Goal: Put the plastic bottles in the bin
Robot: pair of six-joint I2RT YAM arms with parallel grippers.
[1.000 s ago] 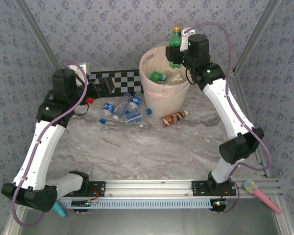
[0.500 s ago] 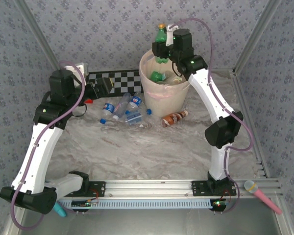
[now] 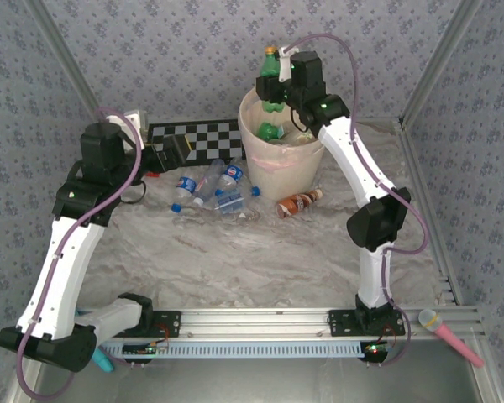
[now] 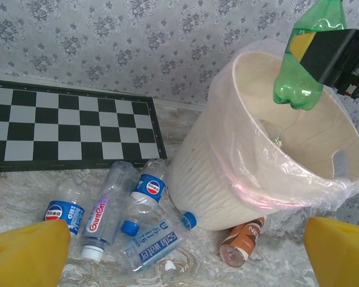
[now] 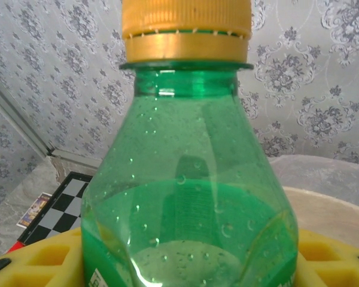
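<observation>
**Over the bin, a green bottle in the right jaws**

Above the open mouth of the bin point(image 3: 286, 172), the right jaws are clamped around the middle of a green bottle point(image 3: 272, 65). It is held upright with its yellow cap on top. A second green bottle point(image 3: 270, 130) lies inside the bin. To the bin's left, four clear bottles point(image 3: 217, 189), mostly blue-labelled, lie heaped on the bench point(image 3: 235, 252) before a chessboard point(image 3: 197, 138). A brown-labelled bottle point(image 3: 300, 203) lies at the bin's foot. The left jaws hover spread wide, yellow pads point(image 4: 27, 254) far apart, gripping nothing.

Glossy green plastic bottle point(image 5: 188, 197), ribbed matt cream plastic bin point(image 4: 206, 179)
</observation>
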